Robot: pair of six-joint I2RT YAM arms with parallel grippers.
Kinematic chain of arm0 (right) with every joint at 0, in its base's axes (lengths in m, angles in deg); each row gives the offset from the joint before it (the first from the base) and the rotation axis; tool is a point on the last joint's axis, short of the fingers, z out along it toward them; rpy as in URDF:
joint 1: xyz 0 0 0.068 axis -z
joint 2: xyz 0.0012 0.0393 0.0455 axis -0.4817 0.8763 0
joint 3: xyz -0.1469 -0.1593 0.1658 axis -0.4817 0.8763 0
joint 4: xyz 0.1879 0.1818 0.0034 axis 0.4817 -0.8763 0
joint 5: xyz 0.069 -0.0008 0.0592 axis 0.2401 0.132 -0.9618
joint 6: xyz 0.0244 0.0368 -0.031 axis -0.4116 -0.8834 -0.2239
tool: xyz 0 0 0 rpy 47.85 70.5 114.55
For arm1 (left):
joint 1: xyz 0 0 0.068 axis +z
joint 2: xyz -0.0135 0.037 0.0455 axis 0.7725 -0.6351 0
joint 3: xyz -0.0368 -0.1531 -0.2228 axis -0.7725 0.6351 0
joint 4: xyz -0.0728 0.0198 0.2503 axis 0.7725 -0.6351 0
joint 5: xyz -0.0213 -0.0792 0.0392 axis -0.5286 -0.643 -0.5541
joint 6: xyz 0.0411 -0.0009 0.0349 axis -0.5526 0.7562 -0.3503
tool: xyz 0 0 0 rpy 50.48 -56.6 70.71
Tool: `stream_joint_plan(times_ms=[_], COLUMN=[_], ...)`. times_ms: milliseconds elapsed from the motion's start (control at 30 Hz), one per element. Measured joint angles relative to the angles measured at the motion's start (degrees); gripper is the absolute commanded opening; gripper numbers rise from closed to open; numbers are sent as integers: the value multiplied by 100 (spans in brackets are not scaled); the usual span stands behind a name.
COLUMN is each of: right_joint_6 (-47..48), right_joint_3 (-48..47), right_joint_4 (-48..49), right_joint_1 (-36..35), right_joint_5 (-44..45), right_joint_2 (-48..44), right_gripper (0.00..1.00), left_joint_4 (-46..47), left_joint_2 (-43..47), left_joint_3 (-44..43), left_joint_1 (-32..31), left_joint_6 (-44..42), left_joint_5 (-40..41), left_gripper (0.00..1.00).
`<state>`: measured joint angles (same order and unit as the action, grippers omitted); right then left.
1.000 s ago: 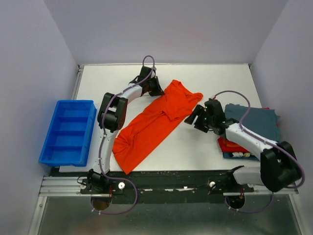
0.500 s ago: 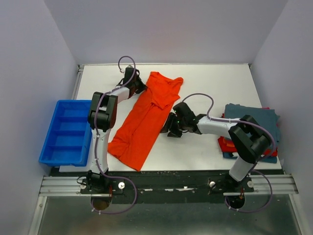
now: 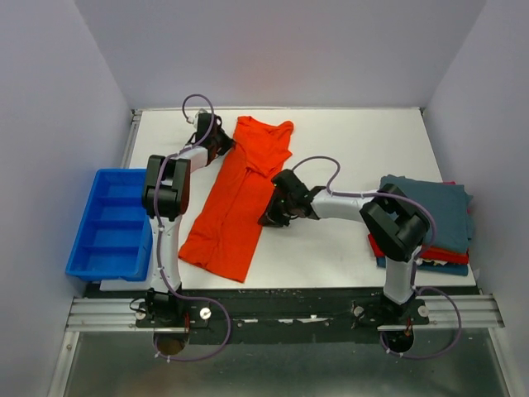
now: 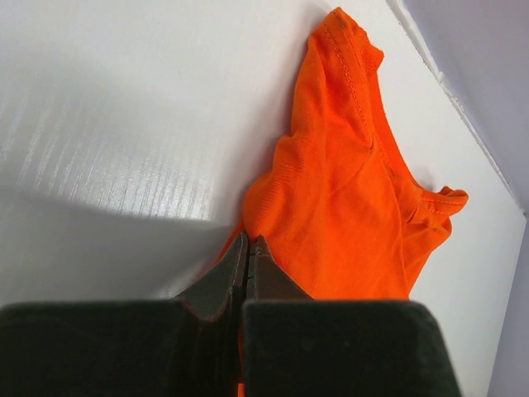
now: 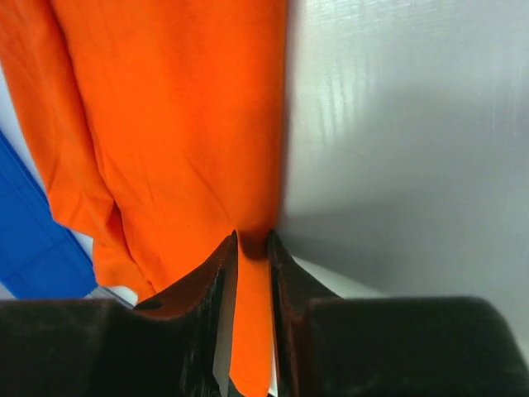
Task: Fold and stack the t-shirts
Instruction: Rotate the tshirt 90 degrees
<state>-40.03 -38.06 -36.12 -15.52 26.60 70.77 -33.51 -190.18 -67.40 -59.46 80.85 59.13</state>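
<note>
Folded shirts (image 3: 434, 211), teal over red and blue, sit stacked at the worktop's (image 3: 347, 149) four o'clock; the orange-red t-shirt (image 3: 240, 194) lies lengthwise from twelve toward seven, not yet folded; the left claw (image 3: 221, 142) pinches its edge at eleven; the right claw (image 3: 271, 213) pinches the opposite edge near centre; folding and stacking it remain.

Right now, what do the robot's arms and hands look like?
The left arm and right arm are white tubes with chunky black joints. A thin purple cable loops along each one. The left hand and right hand are black, each with two dark, pointed fingers like a beak. I can't see any writing on them.
</note>
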Motion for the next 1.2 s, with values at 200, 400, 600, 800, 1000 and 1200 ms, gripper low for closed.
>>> stream_joint_plan(times_ms=[200, 400, 600, 800, 1000, 1200], right_joint_6=[4, 219, 754, 1547, 2096, 2400], right_joint_3=[-142, 170, 789, 1032, 962, 706], right_joint_4=[-330, -393, -527, -754, -962, -1121], right_joint_1=[-9, 144, 758, 1617, 2009, 2194], right_joint_5=[94, 157, 127, 68, -20, -48], right_joint_2=[92, -190, -748, -1060, -1064, -905], right_gripper=[1, 1, 1, 1, 1, 21], left_joint_4=[160, 636, 981, 1268, 999, 520], left_joint_2=[0, 103, 435, 560, 22, -514], left_joint_3=[85, 511, 1147, 1421, 372, -664], left_joint_1=[26, 9, -186, -702, -1005, -979], left_joint_6=[37, 68, 83, 140, 201, 192], left_joint_5=[-2, -2, 175, 560, 684, 706], left_gripper=[0, 0, 0, 0, 0, 34])
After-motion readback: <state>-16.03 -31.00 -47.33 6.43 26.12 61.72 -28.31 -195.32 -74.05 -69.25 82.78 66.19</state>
